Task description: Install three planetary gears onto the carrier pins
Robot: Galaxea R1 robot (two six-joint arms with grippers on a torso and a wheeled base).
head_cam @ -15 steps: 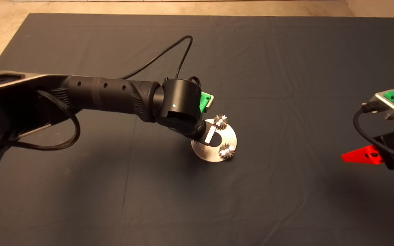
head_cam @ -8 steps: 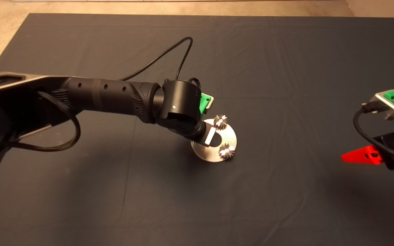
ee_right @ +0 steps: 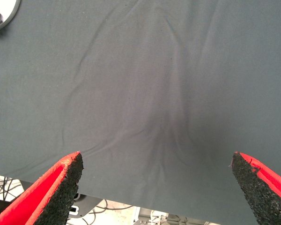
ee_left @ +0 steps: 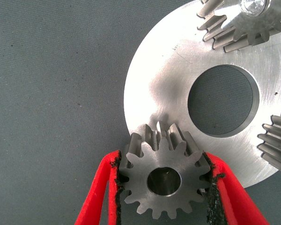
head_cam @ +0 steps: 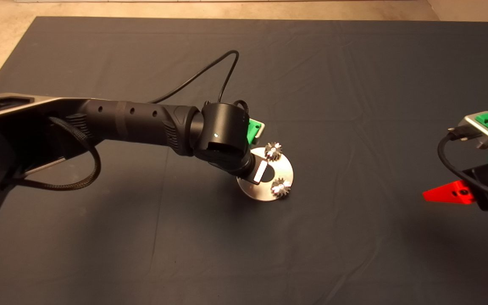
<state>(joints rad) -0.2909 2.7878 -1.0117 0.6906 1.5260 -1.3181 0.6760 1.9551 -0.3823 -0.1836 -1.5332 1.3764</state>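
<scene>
A shiny round carrier disc [head_cam: 286, 171] with a large centre hole lies on the mat's middle. Two planetary gears sit on its pins: one at the far side [head_cam: 273, 151], one at the near right [head_cam: 281, 188]; they also show in the left wrist view [ee_left: 246, 18] [ee_left: 277, 143]. My left gripper [ee_left: 165, 180] is shut on the third gear [ee_left: 164, 180], flat, held over the disc's [ee_left: 159, 93] left rim. In the head view the left arm's wrist [head_cam: 223, 133] hides this gripper and the third pin. My right gripper [ee_right: 157, 173] is open and empty, parked at the mat's right edge [head_cam: 449, 195].
A black cable [head_cam: 210, 70] loops up from the left wrist over the mat. The dark mat [head_cam: 354, 84] has shallow wrinkles. Past its near edge, floor and cables show in the right wrist view [ee_right: 112, 211].
The left arm has shifted slightly toward me and down with the gear over the disc's left rim. The right arm has not moved.
</scene>
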